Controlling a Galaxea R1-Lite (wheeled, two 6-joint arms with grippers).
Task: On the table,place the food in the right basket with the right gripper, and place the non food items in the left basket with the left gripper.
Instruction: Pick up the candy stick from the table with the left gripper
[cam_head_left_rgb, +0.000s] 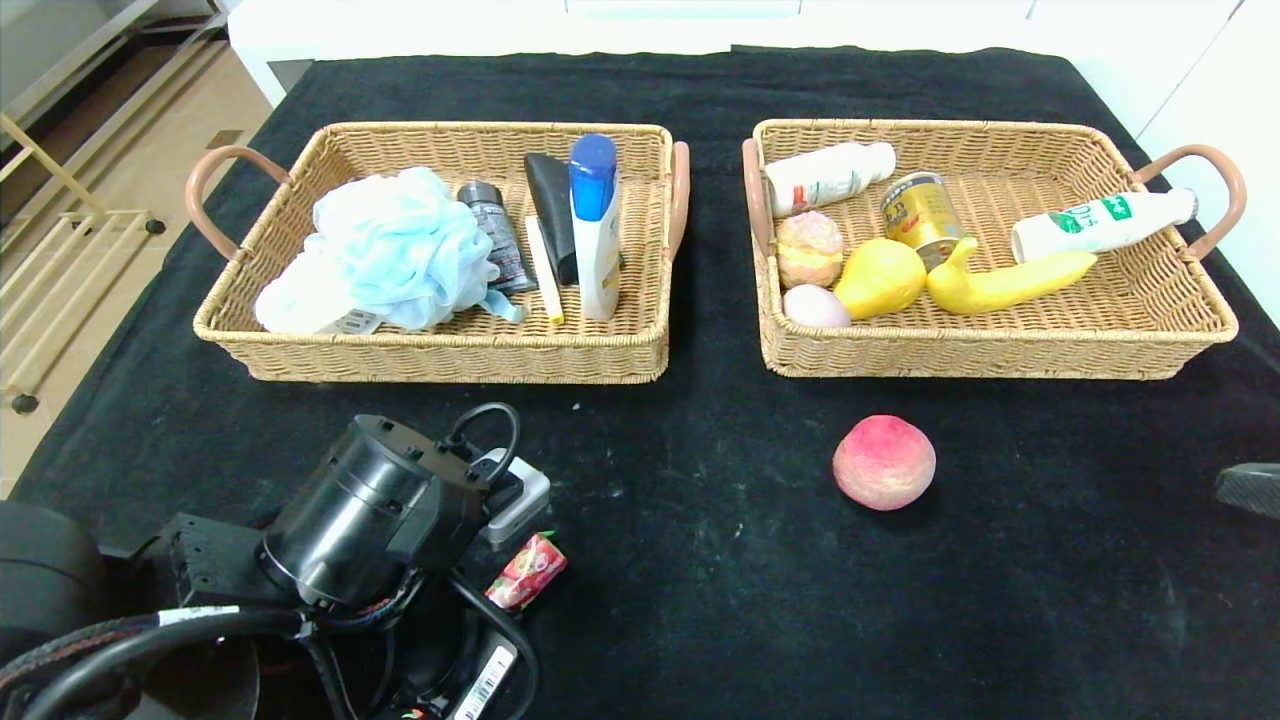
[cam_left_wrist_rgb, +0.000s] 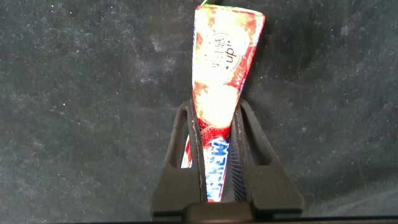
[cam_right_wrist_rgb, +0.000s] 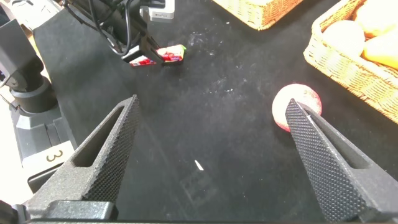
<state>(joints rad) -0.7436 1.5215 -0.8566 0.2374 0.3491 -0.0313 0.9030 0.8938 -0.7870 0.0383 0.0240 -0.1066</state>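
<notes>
Head view: black cloth table (cam_head_left_rgb: 700, 560), pale floor at left, peach (cam_head_left_rgb: 884, 462) before right basket (cam_head_left_rgb: 1000, 350); left wrist view: left gripper (cam_left_wrist_rgb: 215, 155) clamped on red packet (cam_left_wrist_rgb: 221, 81); right wrist view: right gripper (cam_right_wrist_rgb: 211, 143) jaws apart above the cloth.

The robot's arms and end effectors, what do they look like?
The left arm is black, with a glossy cylindrical wrist joint, looped black cables and a white barcode label. The left end effector has matte black, triangular open-frame fingers. The right end effector has black, tapering fingers with a knurled, dotted grip surface.
</notes>
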